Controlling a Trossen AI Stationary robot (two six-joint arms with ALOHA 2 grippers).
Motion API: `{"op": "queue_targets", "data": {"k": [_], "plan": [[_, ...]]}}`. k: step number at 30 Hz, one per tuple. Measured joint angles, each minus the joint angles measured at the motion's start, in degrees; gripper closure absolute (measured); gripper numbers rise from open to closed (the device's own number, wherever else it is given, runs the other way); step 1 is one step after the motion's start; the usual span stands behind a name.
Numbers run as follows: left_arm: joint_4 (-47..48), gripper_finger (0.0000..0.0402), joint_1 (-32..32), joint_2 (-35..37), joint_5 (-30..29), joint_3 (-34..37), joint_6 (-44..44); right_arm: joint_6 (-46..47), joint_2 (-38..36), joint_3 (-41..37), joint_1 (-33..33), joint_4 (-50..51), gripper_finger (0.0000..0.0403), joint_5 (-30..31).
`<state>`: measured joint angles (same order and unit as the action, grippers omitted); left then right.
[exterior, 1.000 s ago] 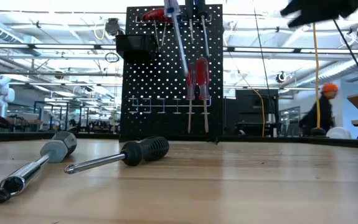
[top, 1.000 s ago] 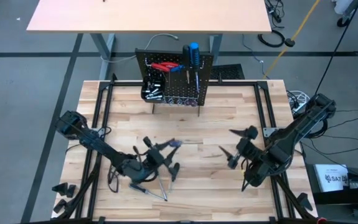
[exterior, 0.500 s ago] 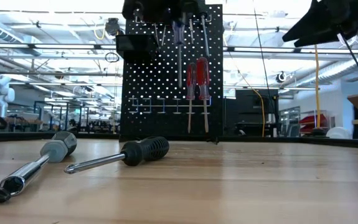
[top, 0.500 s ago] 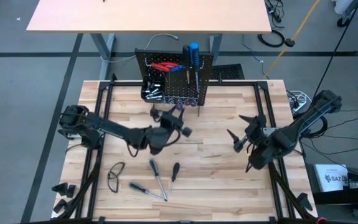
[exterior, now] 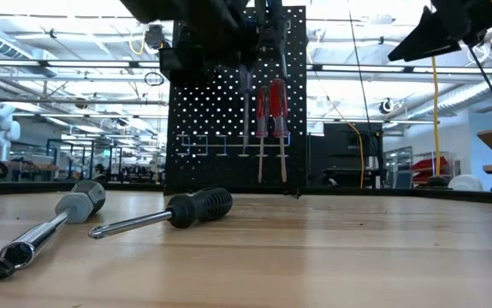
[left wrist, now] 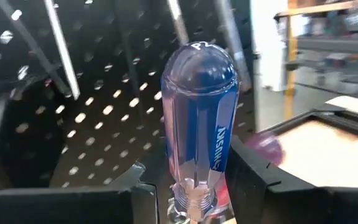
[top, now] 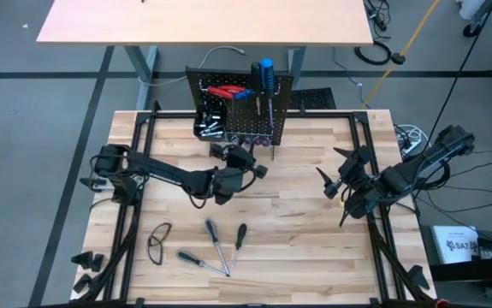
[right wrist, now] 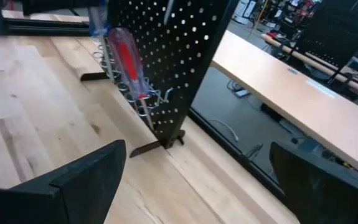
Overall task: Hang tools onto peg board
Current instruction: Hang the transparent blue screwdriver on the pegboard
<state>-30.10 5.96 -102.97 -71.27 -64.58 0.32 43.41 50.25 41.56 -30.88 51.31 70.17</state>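
The black peg board (top: 239,109) stands upright at the table's far edge, with red pliers, a blue-handled tool and two red screwdrivers (exterior: 271,107) hanging on it. My left gripper (top: 242,164) is just in front of the board, shut on a clear blue-handled screwdriver (left wrist: 198,118). In the low view that screwdriver (exterior: 246,84) hangs before the board's holes, beside the red ones. My right gripper (top: 340,177) hovers open over the table's right part, touching nothing. Three loose screwdrivers (top: 220,244) lie flat on the near part of the table. My left gripper pinches the blue screwdriver between its two fingers (left wrist: 256,186) at the handle's lower end, by the metal collar (left wrist: 191,198). The fingers point toward the far edge, across the tool. The screwdriver is lifted clear and upright, domed handle end up and shaft (exterior: 246,128) down before the board.
A black-handled screwdriver (exterior: 167,214) and a grey-handled driver (exterior: 53,224) lie near the low camera. Safety glasses (top: 158,239) lie near the table's left near part. A small black bin (top: 207,127) with silvery pieces sits at the board's left side. A second tan table (top: 203,21) stands beyond.
My left gripper has carried the blue screwdriver from above the loose tools toward the far edge, as far as the peg board. In the last half second it has lowered the screwdriver along the board's face. My right gripper has drifted toward the far right, still open.
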Motion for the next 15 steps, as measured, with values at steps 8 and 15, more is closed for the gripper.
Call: {"op": "queue_targets", "data": {"k": [8,15], "plan": [[-11.85,0.0287,0.28,-2.41,-4.60,0.07,7.42,-2.34,-1.30,-0.02,1.75,0.30,0.0014,-1.57],[-12.92,0.0287,-0.16,-2.39,-4.60,0.02,8.50,-2.36,-1.37,-0.02,2.44,0.72,0.0014,-1.55]]}}
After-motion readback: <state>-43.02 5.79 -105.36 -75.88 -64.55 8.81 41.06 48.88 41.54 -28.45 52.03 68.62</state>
